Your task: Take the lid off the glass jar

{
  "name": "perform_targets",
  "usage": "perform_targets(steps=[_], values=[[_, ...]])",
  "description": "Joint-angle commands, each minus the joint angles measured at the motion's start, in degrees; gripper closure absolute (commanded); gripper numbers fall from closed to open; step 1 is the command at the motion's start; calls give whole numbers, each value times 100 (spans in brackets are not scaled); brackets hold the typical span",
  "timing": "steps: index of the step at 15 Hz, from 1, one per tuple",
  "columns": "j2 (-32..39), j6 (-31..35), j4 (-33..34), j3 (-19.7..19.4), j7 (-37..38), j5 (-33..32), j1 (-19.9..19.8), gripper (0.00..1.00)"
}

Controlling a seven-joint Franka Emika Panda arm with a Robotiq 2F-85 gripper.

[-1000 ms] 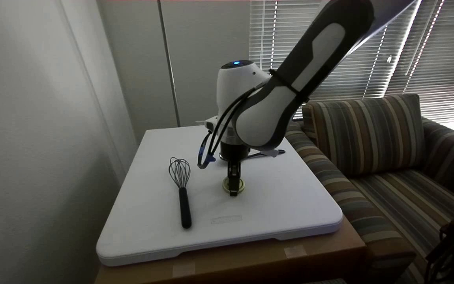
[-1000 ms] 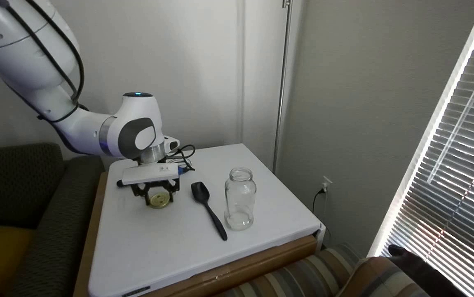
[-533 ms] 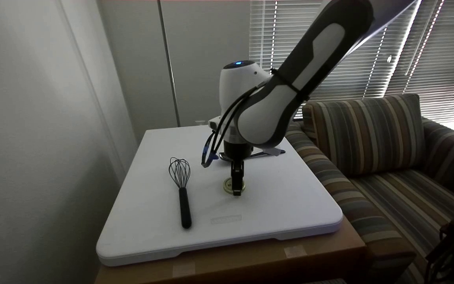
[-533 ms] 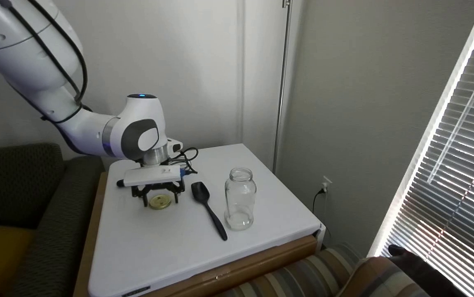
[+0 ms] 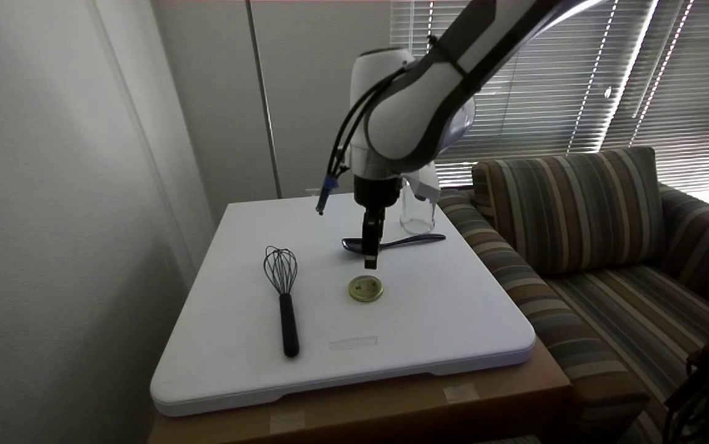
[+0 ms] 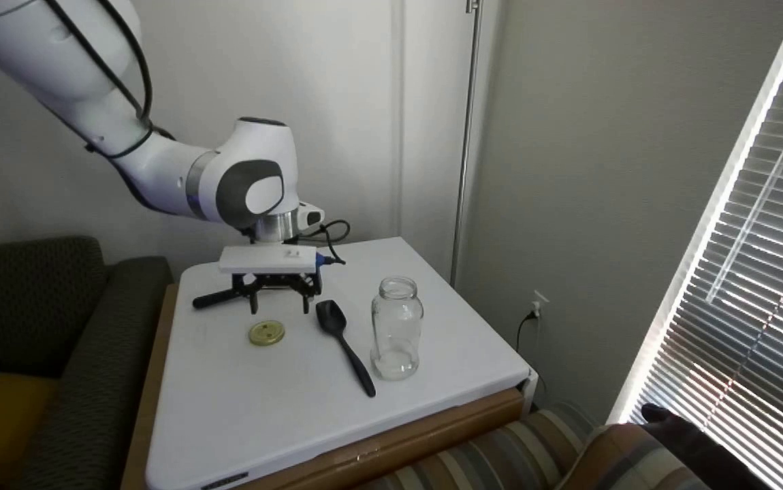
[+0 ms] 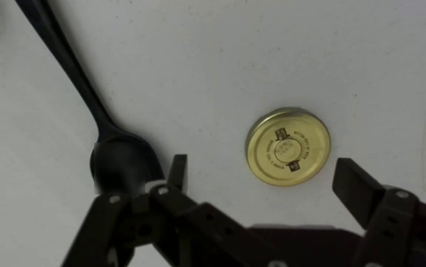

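The lid [image 5: 365,288] is a flat gold disc lying by itself on the white table [image 5: 441,320]. Its printed top face shows in the wrist view, where the lid [image 7: 288,147] sits beyond my fingertips. Clear, uncapped and upright, the glass jar [image 6: 397,330] stands apart from it near a table edge; my wrist partly covers the jar [image 5: 417,221] in an exterior view. My gripper [image 6: 280,310] hangs above the table close to the lid, its jaws wide apart with nothing between them. In the wrist view one of the black fingers [image 7: 359,193] shows at the right.
A black spoon [image 6: 354,361] lies between the lid and the jar. The whisk [image 5: 289,324] with a black handle lies on the lid's far side from the jar. A striped armchair [image 5: 567,216] adjoins the table, and a wall [image 6: 296,122] runs along another side.
My fingers have spread apart and let go of the lid, which settled flat on the table. The arm has then risen, leaving the lid uncovered below.
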Motion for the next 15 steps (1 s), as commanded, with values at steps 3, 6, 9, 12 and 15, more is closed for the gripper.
perform_targets(steps=[3, 6, 9, 12, 15], values=[[-891, -1325, -72, 368, -606, 576, -469, 0], [-1220, -2024, 65, 355, -880, 836, -489, 0], [-1395, -2577, 253, 271, -1006, 1001, -434, 0], [-1377, -2443, 269, 161, -859, 945, -284, 0], [-1379, -2455, 270, 161, -860, 946, -284, 0]])
